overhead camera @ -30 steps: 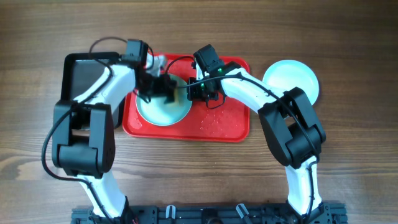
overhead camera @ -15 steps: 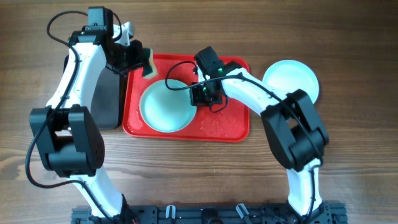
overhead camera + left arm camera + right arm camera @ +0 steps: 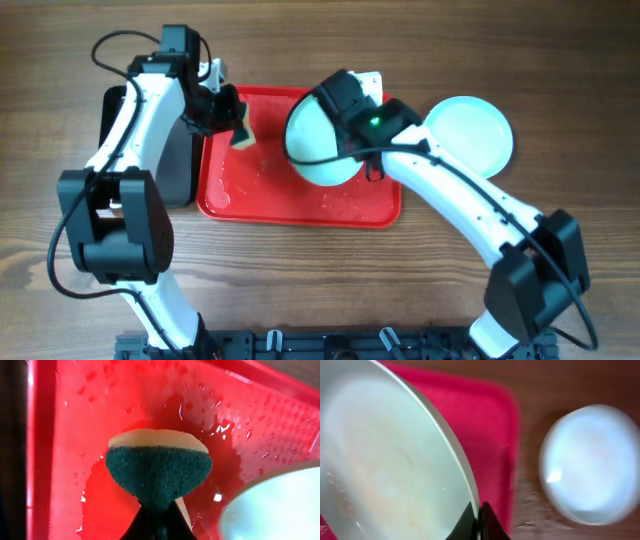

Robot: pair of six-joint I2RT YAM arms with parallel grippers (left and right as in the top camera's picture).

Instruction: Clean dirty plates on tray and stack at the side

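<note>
As its arm [image 3: 450,190] stretches over the tray [image 3: 300,208], the right tool [image 3: 476,511] pinches the plate [image 3: 312,150] by its rim, face up; the left tool [image 3: 157,512] squeezes a sponge [image 3: 159,472].

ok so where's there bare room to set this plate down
Free: the wood table in front of the red tray; also the tray's wet left-front floor. Crowded: the tray's back, with the sponge in the left gripper and the plate in the right gripper.

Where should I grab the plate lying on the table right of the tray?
Pinch its rim, one finger over, one under: the table plate lies flat, so only its raised edge offers a pinch. Probably come low from the tray side, nearest the right gripper, which pinches the other plate by its rim.
</note>
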